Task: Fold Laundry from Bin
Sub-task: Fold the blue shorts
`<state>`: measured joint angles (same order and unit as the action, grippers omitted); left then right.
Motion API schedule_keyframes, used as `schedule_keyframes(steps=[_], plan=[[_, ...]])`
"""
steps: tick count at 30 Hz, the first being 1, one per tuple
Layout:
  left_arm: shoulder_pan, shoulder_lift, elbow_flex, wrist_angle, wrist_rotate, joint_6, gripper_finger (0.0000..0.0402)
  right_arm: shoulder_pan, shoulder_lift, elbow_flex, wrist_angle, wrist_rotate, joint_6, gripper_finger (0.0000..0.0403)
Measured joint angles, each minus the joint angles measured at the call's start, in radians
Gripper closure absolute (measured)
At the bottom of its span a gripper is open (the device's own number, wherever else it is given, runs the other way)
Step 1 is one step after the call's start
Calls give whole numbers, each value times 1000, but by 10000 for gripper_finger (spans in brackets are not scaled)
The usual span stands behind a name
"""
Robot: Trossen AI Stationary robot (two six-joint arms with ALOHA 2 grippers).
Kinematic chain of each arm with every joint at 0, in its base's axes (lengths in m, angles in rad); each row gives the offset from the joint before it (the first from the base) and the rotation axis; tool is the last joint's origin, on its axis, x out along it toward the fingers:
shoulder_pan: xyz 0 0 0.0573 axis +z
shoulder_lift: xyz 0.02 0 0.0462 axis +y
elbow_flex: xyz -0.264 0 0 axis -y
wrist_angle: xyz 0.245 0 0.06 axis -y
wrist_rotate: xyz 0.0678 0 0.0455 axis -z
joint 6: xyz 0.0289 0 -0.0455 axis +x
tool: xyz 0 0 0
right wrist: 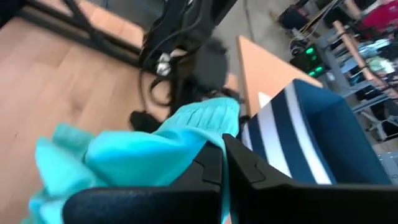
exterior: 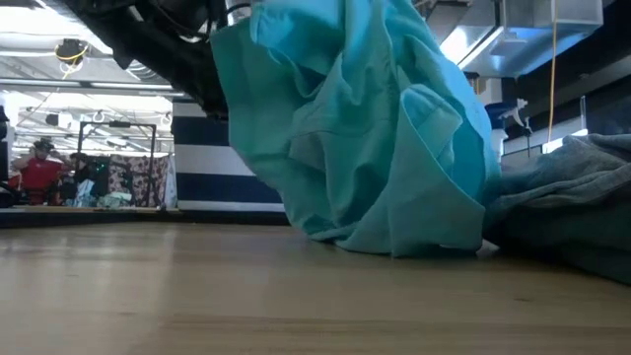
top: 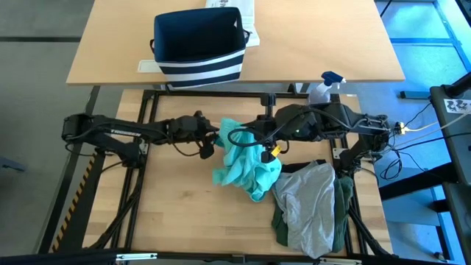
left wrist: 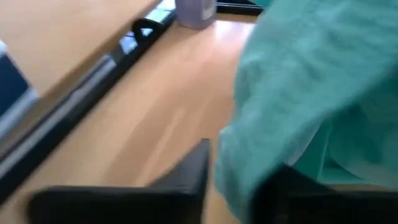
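You look straight down from overhead on both arms and the bench, level across it from bench height, and close past each wrist's fingers; all four share the teal garment.

Teal garment is thin soft cloth, matt and really crumpled. The grey garment, lower right in the high view, looks like thicker matt cloth. The bin is woven-looking fabric. The table is pale wood, smooth with a slight sheen. Arms look matt black.
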<state>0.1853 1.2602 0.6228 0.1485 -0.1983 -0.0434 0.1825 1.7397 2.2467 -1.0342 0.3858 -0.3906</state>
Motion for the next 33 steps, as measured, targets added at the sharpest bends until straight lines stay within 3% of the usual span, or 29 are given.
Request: schedule_keyframes(steps=[2,3,7,11,18,21,27,30,33], plan=[[24,-23,-1,-2,-2,37,376,0,0,0,-36,-15,0,403],[39,-39,-1,1,-4,50,386,0,0,0,-51,-23,0,403],[109,-132,6,-13,-33,113,396,0,0,0,-109,-22,8,402],[172,-269,54,-52,-50,172,398,-13,-2,0,-129,43,67,386],[186,-434,216,-275,-174,274,399,-95,-5,0,-254,209,199,298],[163,-453,279,-355,-221,285,400,-160,-5,-1,-261,202,274,254],[117,-416,332,-463,-304,266,400,-252,-5,-105,-102,66,324,199],[114,-382,332,-475,-321,263,401,-255,-7,-234,66,7,316,196],[115,-353,332,-474,-323,263,401,-234,-1,-390,259,37,312,206]])
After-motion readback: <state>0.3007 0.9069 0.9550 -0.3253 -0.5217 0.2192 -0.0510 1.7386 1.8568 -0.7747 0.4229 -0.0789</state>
